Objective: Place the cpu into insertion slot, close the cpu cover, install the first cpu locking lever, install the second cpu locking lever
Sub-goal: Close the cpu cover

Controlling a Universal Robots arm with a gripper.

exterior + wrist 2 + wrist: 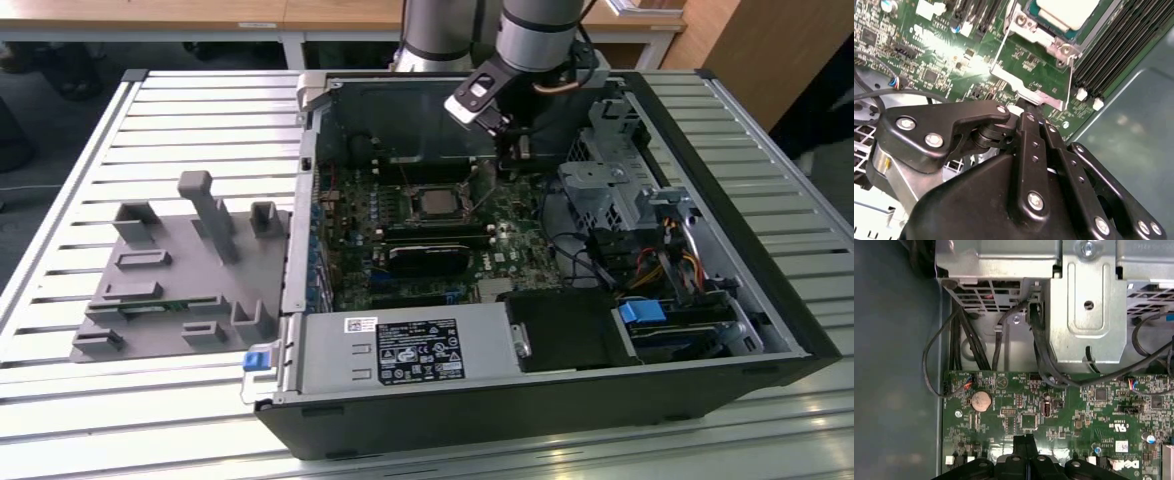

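Gripper (1026, 112) is hanging just beside the slot (408, 204), and the cpu (1066, 9) is sitting inside.
The cpu is lying flat in the slot, and the cover (1053, 46) is still open, swung up off it on the gripper's side. The gripper is pointing down just beside the slot, toward the exterior view's right of it. Its fingers are squeezed together, narrow, with nothing showing between them, likely so the thin tip fits at the metal tab (1026, 94) sticking out from the slot. A thin wire lever (999, 52) is running along the slot's side; I cannot tell if it is locked.
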